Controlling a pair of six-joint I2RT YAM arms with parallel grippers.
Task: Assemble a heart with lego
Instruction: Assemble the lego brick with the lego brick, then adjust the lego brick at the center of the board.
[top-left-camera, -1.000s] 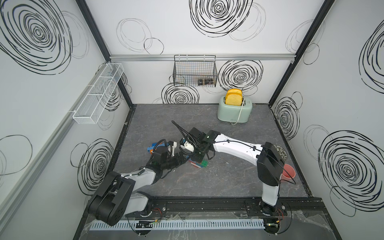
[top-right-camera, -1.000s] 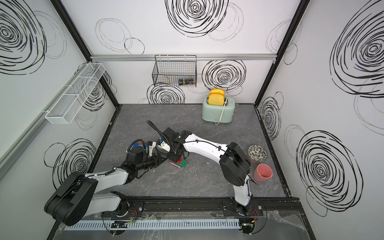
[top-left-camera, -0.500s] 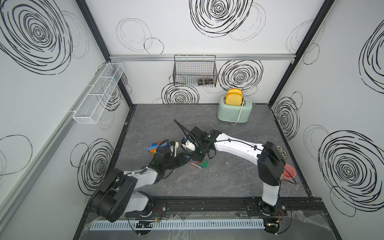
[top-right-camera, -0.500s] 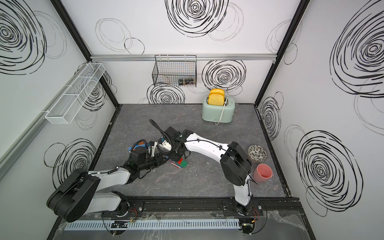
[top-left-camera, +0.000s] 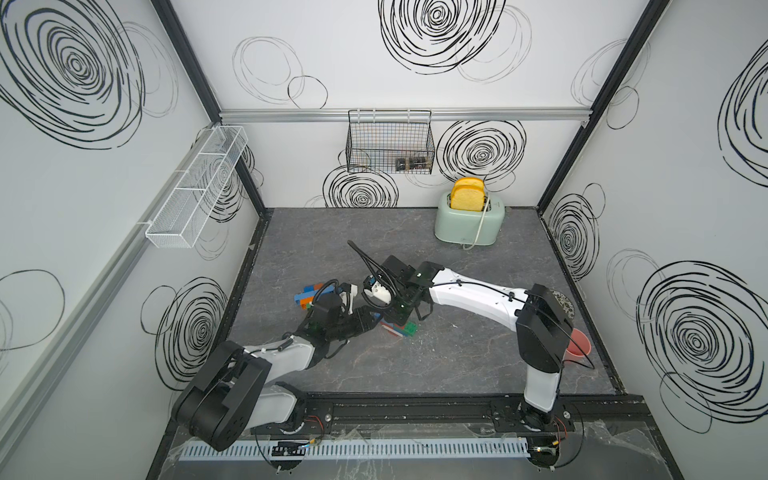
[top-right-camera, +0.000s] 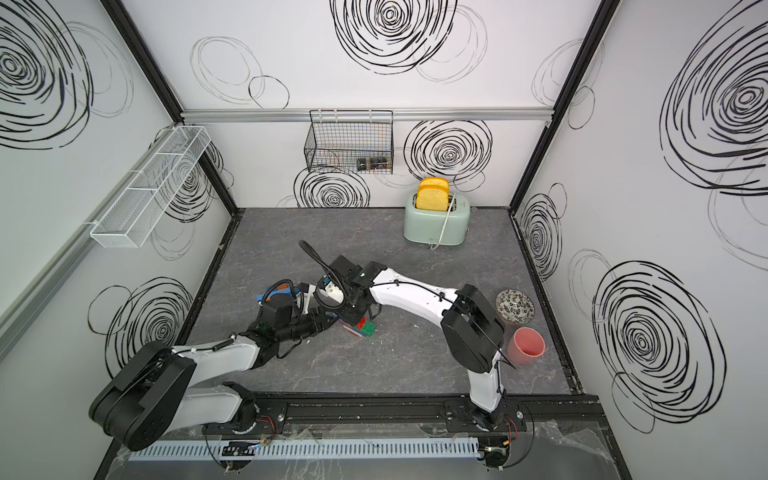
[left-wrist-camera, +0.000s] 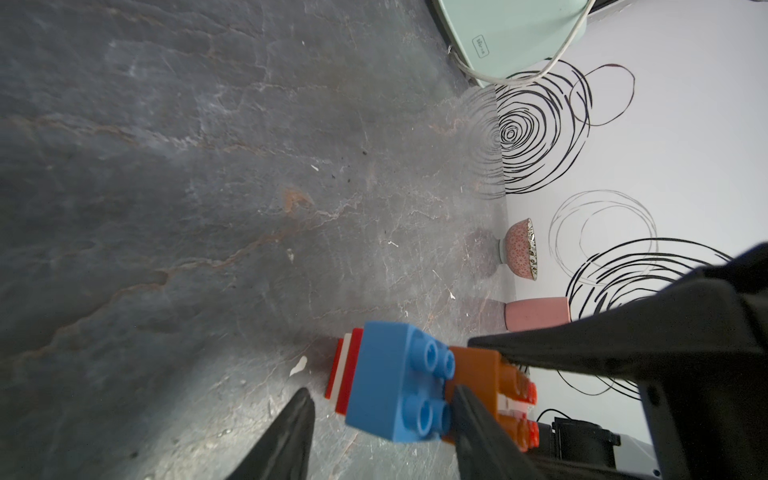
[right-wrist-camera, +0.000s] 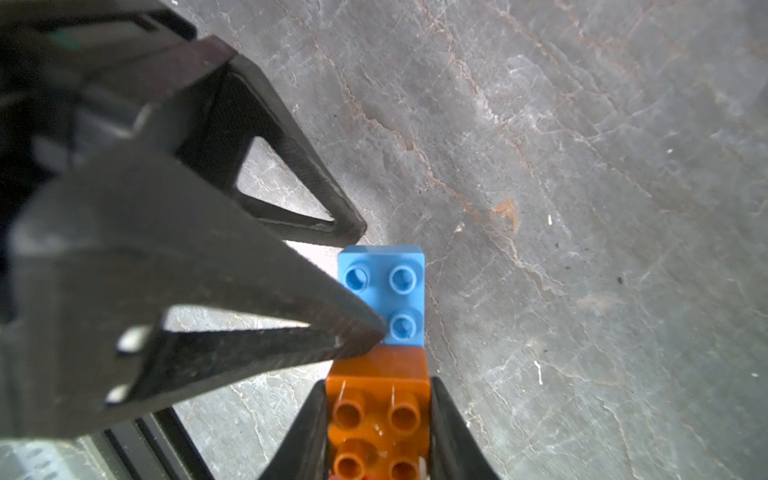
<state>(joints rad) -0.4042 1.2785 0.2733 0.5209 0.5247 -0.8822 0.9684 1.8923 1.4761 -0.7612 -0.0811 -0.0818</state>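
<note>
The left gripper (left-wrist-camera: 380, 392) has its jaws partly open around the blue brick (right-wrist-camera: 399, 303), one fingertip (right-wrist-camera: 351, 332) touching it, not clamping. Next to it the right gripper (right-wrist-camera: 376, 384) is closed tight on the orange brick (right-wrist-camera: 380, 411), which is joined to the blue one. This stack (top-left-camera: 399, 328), with red, white and green layers, is near the table (top-left-camera: 457, 353) centre. Farther lie loose bricks (top-left-camera: 309, 293), and the toaster (top-left-camera: 469, 220) stands at the back

Both arms reach low and meet mid-table, the left gripper (left-wrist-camera: 382, 395) parted, the right gripper (right-wrist-camera: 378, 415) clamped.
</note>
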